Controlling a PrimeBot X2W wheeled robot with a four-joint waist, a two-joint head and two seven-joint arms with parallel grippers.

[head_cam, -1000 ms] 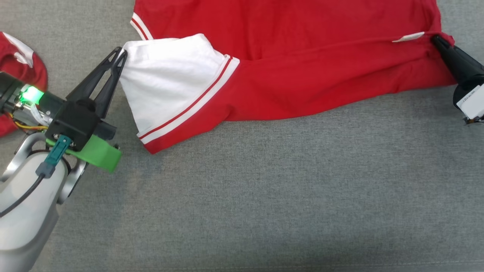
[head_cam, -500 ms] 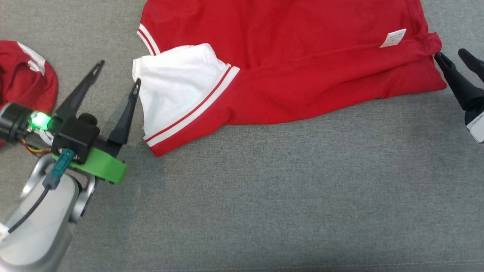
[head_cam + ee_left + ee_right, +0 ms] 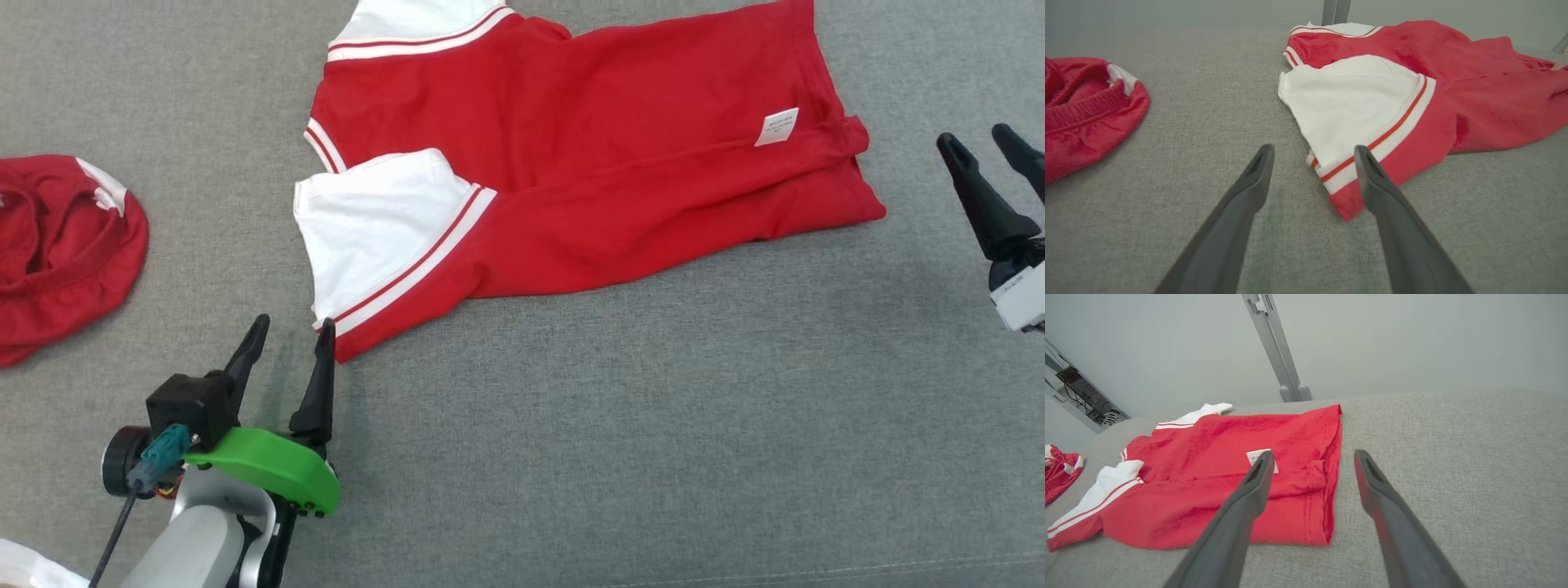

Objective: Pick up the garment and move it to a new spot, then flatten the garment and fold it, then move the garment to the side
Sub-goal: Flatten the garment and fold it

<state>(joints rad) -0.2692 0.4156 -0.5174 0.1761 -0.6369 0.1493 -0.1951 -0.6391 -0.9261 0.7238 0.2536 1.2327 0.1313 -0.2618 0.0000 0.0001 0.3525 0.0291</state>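
Observation:
The garment [image 3: 588, 163] is a red shirt with white sleeves, lying folded lengthwise on the grey fabric surface [image 3: 620, 441]. A white tag [image 3: 777, 126] shows near its right end. My left gripper [image 3: 293, 325] stands open just below the lower white sleeve [image 3: 371, 220], its right fingertip close to the sleeve's red corner. In the left wrist view the left gripper [image 3: 1314, 150] is open with that sleeve corner [image 3: 1347, 204] just beyond its fingers. Off the shirt's right end my right gripper [image 3: 974, 137] is open and apart from the cloth. In the right wrist view the right gripper [image 3: 1314, 455] holds nothing above the garment's [image 3: 1208, 498] hem.
A second red garment [image 3: 57, 253] lies bunched at the left edge, also seen as a red heap [image 3: 1081, 110] in the left wrist view. A grey metal post [image 3: 1278, 347] rises behind the surface. Bare grey fabric stretches along the near side.
Both grippers opened and let go of the garment, then drew back from it. The shirt now lies loose on the surface. The head view has shifted too.

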